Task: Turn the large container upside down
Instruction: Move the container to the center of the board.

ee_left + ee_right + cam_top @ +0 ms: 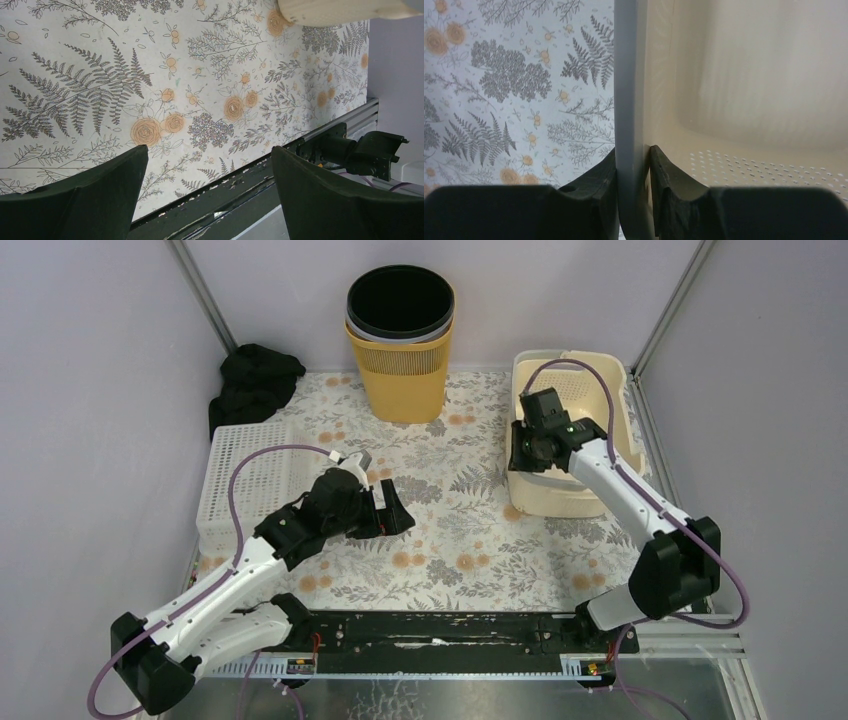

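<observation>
The large container point(548, 496) is a cream plastic basket standing upright at the right of the table, its mouth facing up. My right gripper point(522, 454) is shut on its left rim. In the right wrist view the grey-white rim point(626, 75) runs between the two dark fingers, one outside over the tablecloth and one inside against the perforated cream wall point(749, 100). My left gripper point(393, 508) hovers open over the floral cloth at centre left, with nothing between its fingers point(95, 195). A corner of the container point(340, 10) shows at the top of the left wrist view.
A yellow bin point(403, 375) with a black bin nested in it stands at the back centre. A white slotted basket point(232, 480) lies at the left, with a black cloth point(255, 380) behind it. The black rail point(440, 632) runs along the near edge.
</observation>
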